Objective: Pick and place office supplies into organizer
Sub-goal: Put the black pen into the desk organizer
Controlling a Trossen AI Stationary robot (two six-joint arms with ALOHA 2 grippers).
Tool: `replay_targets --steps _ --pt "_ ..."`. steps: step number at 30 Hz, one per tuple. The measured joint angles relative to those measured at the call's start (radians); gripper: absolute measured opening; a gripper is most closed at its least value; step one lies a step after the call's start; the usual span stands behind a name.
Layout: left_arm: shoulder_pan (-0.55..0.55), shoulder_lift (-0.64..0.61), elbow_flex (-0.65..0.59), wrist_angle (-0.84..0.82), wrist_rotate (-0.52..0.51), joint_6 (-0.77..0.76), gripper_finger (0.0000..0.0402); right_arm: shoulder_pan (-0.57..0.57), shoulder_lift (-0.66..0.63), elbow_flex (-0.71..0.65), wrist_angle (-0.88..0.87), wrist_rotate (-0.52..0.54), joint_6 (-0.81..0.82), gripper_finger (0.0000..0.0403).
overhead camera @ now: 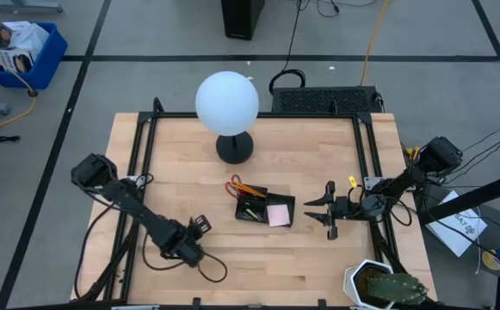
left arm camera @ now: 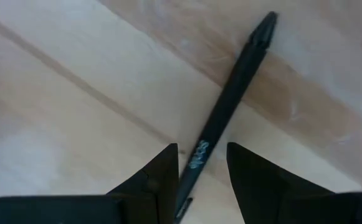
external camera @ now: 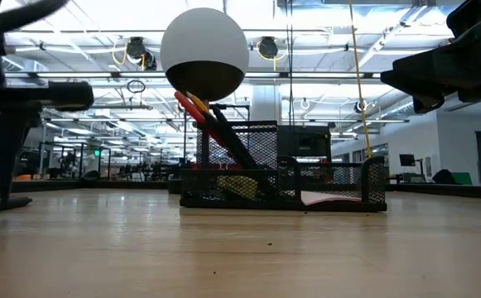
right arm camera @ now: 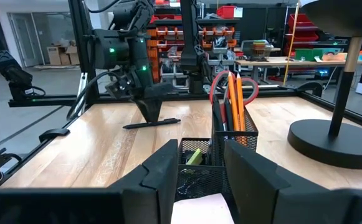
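Observation:
A black pen [left arm camera: 230, 106] lies flat on the wooden table. My left gripper [left arm camera: 202, 152] points down over its near half, open, one finger on each side, and I see no touch. The right wrist view shows the same gripper [right arm camera: 151, 117] standing over the pen [right arm camera: 152, 123]. The organizer [overhead camera: 265, 207], a low black mesh tray, holds red-handled scissors [right arm camera: 221, 84], orange pencils [right arm camera: 235, 99], a yellow-green piece [right arm camera: 194, 157] and a pink sticky-note pad [overhead camera: 278, 214]. My right gripper [overhead camera: 331, 211] waits level and open just right of the organizer.
A white globe lamp [overhead camera: 226, 102] on a round black base [overhead camera: 234, 148] stands behind the organizer. A potted plant [overhead camera: 385, 288] sits at the near right corner. Black frame rails [overhead camera: 142, 146] run along the table's left and right sides.

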Motion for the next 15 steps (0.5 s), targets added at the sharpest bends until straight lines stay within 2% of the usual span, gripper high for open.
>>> replay_targets --steps 3,15 --pt "0.012 0.009 0.000 0.016 0.036 -0.013 0.0143 0.000 0.000 0.000 0.000 0.000 0.000 0.0128" --pt "0.025 0.042 0.001 0.097 0.058 -0.066 0.0143 0.000 0.000 0.000 0.000 0.000 0.000 0.0128"
